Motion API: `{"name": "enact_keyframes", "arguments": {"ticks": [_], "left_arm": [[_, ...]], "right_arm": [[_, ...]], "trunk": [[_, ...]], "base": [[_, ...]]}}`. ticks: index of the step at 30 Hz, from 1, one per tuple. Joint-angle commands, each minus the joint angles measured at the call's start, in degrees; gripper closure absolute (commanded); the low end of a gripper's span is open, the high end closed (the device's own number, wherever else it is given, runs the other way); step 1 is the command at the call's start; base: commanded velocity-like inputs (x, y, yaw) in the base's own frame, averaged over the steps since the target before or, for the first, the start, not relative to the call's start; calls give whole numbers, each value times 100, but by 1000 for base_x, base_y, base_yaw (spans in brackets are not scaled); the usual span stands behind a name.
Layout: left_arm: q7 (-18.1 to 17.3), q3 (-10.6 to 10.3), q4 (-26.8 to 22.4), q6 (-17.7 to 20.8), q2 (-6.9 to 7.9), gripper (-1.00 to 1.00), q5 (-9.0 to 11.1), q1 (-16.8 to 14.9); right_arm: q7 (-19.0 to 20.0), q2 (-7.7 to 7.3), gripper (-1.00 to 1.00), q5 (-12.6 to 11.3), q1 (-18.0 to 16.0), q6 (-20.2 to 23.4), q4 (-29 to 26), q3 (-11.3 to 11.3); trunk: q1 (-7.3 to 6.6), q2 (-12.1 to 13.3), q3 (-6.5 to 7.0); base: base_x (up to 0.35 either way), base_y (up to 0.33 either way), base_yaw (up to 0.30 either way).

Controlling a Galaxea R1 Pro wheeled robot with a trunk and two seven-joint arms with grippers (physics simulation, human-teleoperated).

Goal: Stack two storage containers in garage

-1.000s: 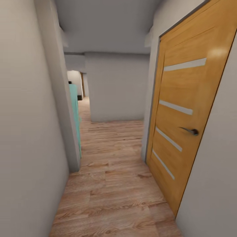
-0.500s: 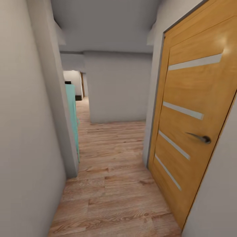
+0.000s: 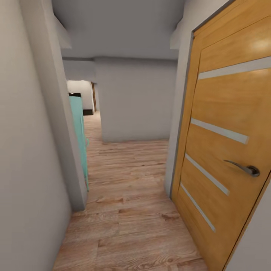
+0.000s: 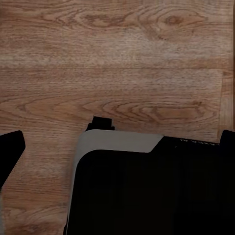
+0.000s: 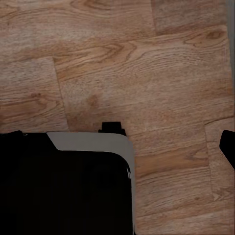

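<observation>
The two storage containers and the garage are out of view. I am in a narrow hallway with a light wood-plank floor (image 3: 128, 210). In the left wrist view my left gripper (image 4: 121, 136) hangs open over the planks, with dark fingertips (image 4: 12, 142) at the frame's edges and nothing between them. My right gripper (image 5: 121, 135) is likewise open and empty above the floor, one fingertip (image 5: 228, 142) showing at the edge. The robot's black base with a grey rim (image 4: 117, 142) sits under both.
A wooden door with frosted strips (image 3: 226, 124) and a metal handle (image 3: 246, 169) stands close on the right. A grey wall (image 3: 26, 150) bounds the left, ending beside a teal object (image 3: 78, 128). A grey wall (image 3: 135, 101) blocks straight ahead; the passage continues at the far left (image 3: 90, 109).
The whole view has advanced down the hallway: the door on the right looms larger and its handle sits lower and further right. The left wall corner has come closer.
</observation>
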Motion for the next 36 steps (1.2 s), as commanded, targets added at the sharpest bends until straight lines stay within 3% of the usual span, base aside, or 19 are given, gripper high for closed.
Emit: {"name": "enact_keyframes", "arguments": {"ticks": [1,12,27,36], "left_arm": [[5,-34,5,-17,1,-100,46,-4],[5,-34,5,-7,2,-100,46,-4],[6,-34,5,-7,-2,-100,46,-4],[4,-34,5,-13,-4,-100,46,-4]], "right_arm": [[-12,2,-100,-7,-9,-34,18,2],[-8,-22,-100,1,-10,-34,18,1],[-8,-30,-100,-5,-10,-33,18,11],[0,-37,-100,1,-10,-33,18,14]], "trunk": [[4,-5,-8],[4,-5,-8],[4,-5,-8],[4,-5,-8]], "base": [[320,0,0],[320,0,12],[320,0,232],[320,0,38]]}}
